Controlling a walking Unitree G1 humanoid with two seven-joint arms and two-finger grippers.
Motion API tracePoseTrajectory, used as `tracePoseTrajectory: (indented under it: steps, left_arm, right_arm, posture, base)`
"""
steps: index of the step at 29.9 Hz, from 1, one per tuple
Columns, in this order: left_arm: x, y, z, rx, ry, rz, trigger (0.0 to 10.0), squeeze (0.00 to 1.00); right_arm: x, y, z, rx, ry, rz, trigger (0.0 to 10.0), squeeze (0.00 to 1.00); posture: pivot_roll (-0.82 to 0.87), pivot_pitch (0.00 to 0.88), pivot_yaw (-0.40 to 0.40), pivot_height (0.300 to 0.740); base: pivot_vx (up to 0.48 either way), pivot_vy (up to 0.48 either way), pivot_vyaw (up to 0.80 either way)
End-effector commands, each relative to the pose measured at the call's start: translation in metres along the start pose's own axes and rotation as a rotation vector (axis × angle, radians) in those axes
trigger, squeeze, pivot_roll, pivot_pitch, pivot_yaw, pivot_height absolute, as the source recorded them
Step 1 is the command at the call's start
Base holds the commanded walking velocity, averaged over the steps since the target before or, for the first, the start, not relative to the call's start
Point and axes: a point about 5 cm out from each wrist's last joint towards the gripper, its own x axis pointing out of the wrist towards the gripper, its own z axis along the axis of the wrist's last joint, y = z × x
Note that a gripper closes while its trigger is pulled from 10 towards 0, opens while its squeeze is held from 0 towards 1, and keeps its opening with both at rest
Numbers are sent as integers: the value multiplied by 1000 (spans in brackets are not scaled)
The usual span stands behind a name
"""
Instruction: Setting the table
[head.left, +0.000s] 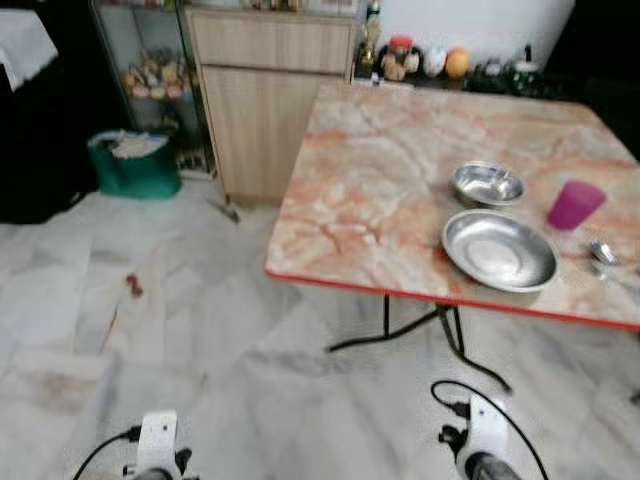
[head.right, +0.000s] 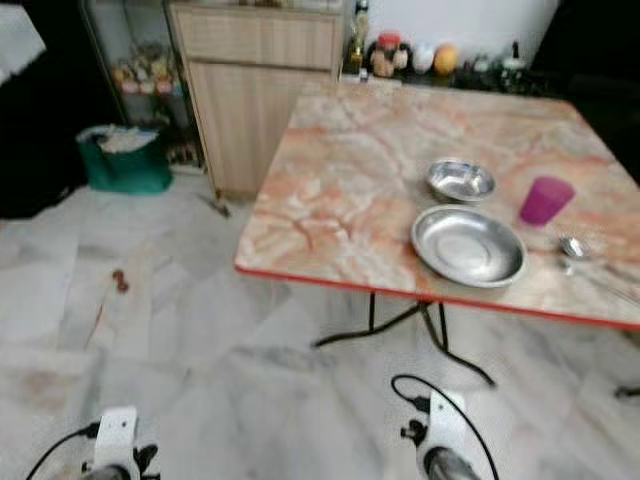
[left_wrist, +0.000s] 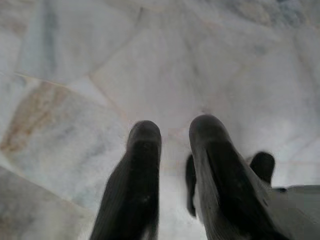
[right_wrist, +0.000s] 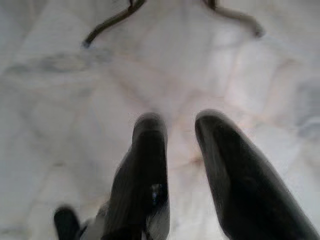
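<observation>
A marble-patterned table (head.left: 380, 190) with a red edge stands ahead to the right. On it lie a large steel plate (head.left: 499, 250), a small steel bowl (head.left: 487, 183) behind it, a purple cup (head.left: 575, 204) and a spoon (head.left: 603, 253) at the right. Both arms hang low over the floor, far short of the table. My left gripper (left_wrist: 174, 131) is open with nothing between its fingers above the floor tiles. My right gripper (right_wrist: 180, 125) is open too and holds nothing, near the table's black legs (right_wrist: 112, 21).
A wooden cabinet (head.left: 270, 90) stands behind the table's left corner, with a green basket (head.left: 132, 162) and a glass shelf unit (head.left: 150, 70) to its left. Bottles and jars (head.left: 420, 60) line the wall beyond the table. White marble floor (head.left: 180, 330) spreads in front.
</observation>
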Motion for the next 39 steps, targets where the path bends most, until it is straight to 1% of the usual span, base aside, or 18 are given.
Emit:
tracePoseTrajectory:
  steps: [1, 4, 10, 18, 25, 27, 29, 30, 31, 32, 33, 36, 37, 39]
  left_arm:
    - [0, -2, 0, -3, 1, -4, 10000, 0]
    - [0, -2, -2, -4, 5, -3, 10000, 0]
    - [0, -4, -4, -4, 12, -5, 10000, 0]
    - [-1, -4, -6, -19, 17, 1, 10000, 0]
    - [-1, -4, -8, -38, 24, 9, 10000, 0]
    - [-1, -4, -10, -64, 30, 13, 10000, 0]
    - [-2, -4, -11, -70, 34, 12, 10000, 0]
    - [-2, -3, -12, -71, 36, 12, 10000, 59]
    - [-2, -3, -12, -74, 37, 12, 10000, 59]
    - [-2, -3, -13, -77, 38, 12, 10000, 180]
    - [-2, -2, -14, -68, 40, 12, 10000, 616]
    - [-3, -2, -14, -60, 41, 12, 10000, 616]
    - [-3, -2, -15, -63, 42, 13, 10000, 1000]
    - [-3, -1, -16, -59, 46, 12, 10000, 1000]
  right_arm:
    - [0, -3, 0, 6, 6, -6, 10000, 0]
    - [0, -5, 0, 12, 11, -13, 10000, 0]
    - [-1, -6, -1, 14, 18, -13, 10000, 0]
    - [-1, -2, -4, 10, 24, -8, 10000, 0]
    - [0, 6, -4, -1, 21, 6, 10000, 0]
    - [0, 9, -5, -3, 23, 12, 10000, 0]
    - [0, 10, -5, -3, 24, 14, 10000, 0]
    - [0, 10, -5, -3, 24, 15, 10000, 0]
    - [0, 11, -5, -3, 25, 16, 10000, 0]
    - [0, 11, -6, -4, 25, 16, 10000, 0]
    - [0, 11, -7, -7, 29, 19, 10000, 0]
    - [0, 12, -8, -11, 31, 21, 10000, 0]
    - [0, 12, -9, -13, 33, 21, 10000, 0]
    - [-1, 11, -11, -12, 35, 21, 10000, 0]
  posture:
    - [57, 0, -57, 740]
    - [55, 0, -56, 740]
    - [55, 0, -55, 740]
    - [63, 0, -61, 740]
    - [68, 0, -65, 740]
    - [71, 0, -66, 740]
    - [71, 0, -66, 740]
    - [71, 0, -67, 740]
    - [71, 0, -67, 740]
    - [72, 0, -69, 740]
    - [72, 0, -68, 740]
    - [71, 0, -68, 740]
    - [69, 0, -67, 740]
    - [66, 0, -64, 740]
  base:
    - [0, -330, 0]
    - [0, -331, -163]
    - [0, -319, -699]
    - [0, 0, -690]
    - [0, 0, 0]
    - [0, 0, 0]
    - [0, 0, 0]
    - [0, 0, 0]
    - [0, 0, 0]
    - [0, 0, 0]
    - [0, 0, 0]
    - [0, 0, 0]
    - [0, 0, 0]
    - [0, 0, 0]
